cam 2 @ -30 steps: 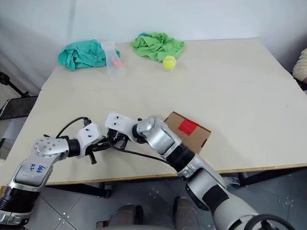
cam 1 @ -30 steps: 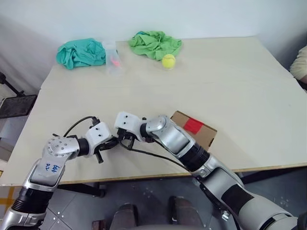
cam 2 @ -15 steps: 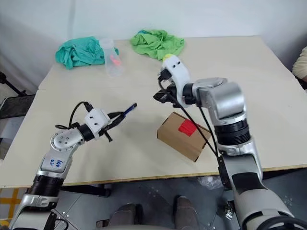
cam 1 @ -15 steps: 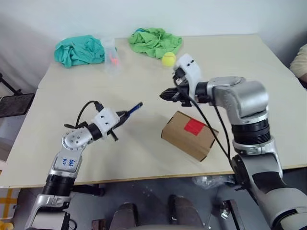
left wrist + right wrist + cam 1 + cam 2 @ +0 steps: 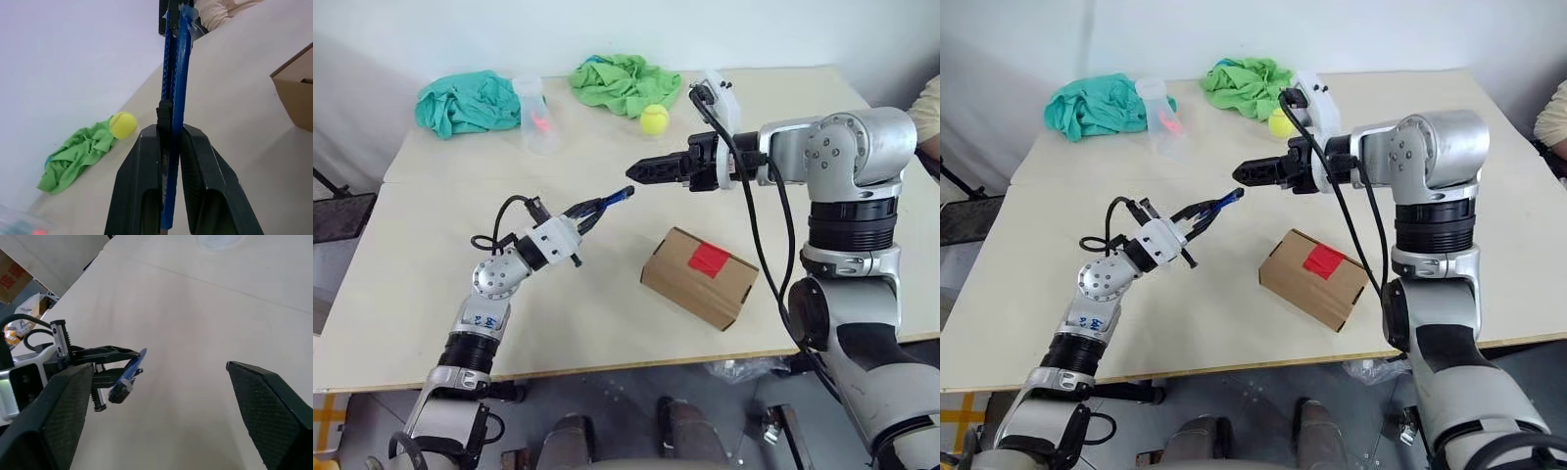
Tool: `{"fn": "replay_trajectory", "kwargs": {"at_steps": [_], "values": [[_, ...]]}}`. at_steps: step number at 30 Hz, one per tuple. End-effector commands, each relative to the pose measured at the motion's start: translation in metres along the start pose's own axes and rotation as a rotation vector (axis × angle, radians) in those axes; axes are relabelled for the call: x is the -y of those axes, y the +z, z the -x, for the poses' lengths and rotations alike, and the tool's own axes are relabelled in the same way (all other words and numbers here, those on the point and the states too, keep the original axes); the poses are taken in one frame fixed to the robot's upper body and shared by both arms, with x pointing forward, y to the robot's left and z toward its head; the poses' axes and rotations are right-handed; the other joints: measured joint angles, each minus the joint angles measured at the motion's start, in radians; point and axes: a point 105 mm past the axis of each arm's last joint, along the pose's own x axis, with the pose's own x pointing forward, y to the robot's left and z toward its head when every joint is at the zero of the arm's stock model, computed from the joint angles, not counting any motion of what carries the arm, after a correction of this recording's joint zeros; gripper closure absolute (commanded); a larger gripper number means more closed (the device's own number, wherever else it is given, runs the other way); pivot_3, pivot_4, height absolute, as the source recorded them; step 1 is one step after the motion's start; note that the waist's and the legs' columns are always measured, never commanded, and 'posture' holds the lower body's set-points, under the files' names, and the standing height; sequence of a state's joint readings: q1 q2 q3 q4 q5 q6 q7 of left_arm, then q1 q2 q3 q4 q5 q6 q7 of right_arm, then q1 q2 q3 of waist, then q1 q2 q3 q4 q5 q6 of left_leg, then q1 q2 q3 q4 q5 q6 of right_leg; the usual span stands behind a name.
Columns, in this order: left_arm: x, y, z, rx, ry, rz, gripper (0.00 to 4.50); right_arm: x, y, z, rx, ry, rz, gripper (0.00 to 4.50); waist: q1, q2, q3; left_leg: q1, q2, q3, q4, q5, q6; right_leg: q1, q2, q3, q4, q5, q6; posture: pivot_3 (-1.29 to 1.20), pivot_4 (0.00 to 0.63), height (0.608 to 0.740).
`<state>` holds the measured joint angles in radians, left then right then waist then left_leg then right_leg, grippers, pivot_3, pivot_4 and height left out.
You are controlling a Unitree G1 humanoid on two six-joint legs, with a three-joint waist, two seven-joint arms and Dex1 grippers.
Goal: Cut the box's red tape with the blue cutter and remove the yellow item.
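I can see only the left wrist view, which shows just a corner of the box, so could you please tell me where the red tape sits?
Observer: The red tape is on the top face of the box.
Operator: Thanks. What is the right gripper doing?
Observer: The right gripper hangs above the table beyond the box, fingers wide open and empty.
Operator: Is the cutter near the tape?
Observer: No, the blue cutter is in the air left of the box.

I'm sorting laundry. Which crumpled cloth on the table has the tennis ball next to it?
The lime-green cloth: the tennis ball lies at its edge. The teal cloth sits beside a clear cup.
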<state>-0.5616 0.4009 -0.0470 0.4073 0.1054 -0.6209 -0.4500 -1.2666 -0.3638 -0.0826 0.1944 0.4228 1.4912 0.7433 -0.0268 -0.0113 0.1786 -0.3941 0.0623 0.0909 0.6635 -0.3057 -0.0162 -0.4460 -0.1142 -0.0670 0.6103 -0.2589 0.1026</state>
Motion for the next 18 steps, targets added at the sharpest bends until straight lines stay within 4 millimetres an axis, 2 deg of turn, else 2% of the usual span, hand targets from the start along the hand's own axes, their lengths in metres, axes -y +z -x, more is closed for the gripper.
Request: {"fn": "replay_trajectory", "kwargs": {"at_steps": [1,8,18], "values": [[-0.009,0.011,-0.006,0.05,0.037,-0.064,4.1,-0.009,0.006,-0.002,-0.002,0.019,0.017,0.02,0.0,0.0,0.0,0.0,0.0,0.0,0.0,0.0,0.0,0.0,0.0,0.0,0.0,0.0,0.0,0.0,0.15,0.74],[-0.01,0.01,-0.005,0.043,0.056,-0.101,4.1,-0.012,0.0,-0.016,-0.055,0.02,-0.079,0.02,-0.001,0.0,0.0,0.0,0.0,0.002,0.0,0.0,0.0,-0.001,0.0,-0.001,0.0,0.0,0.0,0.0,0.15,0.74],[-0.009,0.012,-0.003,0.047,0.061,-0.119,4.1,-0.009,0.002,-0.033,-0.065,-0.006,-0.152,0.02,0.0,0.0,0.0,-0.001,0.001,0.002,0.0,0.0,0.0,-0.001,0.0,-0.001,-0.001,0.0,0.0,0.0,0.15,0.74]]}}
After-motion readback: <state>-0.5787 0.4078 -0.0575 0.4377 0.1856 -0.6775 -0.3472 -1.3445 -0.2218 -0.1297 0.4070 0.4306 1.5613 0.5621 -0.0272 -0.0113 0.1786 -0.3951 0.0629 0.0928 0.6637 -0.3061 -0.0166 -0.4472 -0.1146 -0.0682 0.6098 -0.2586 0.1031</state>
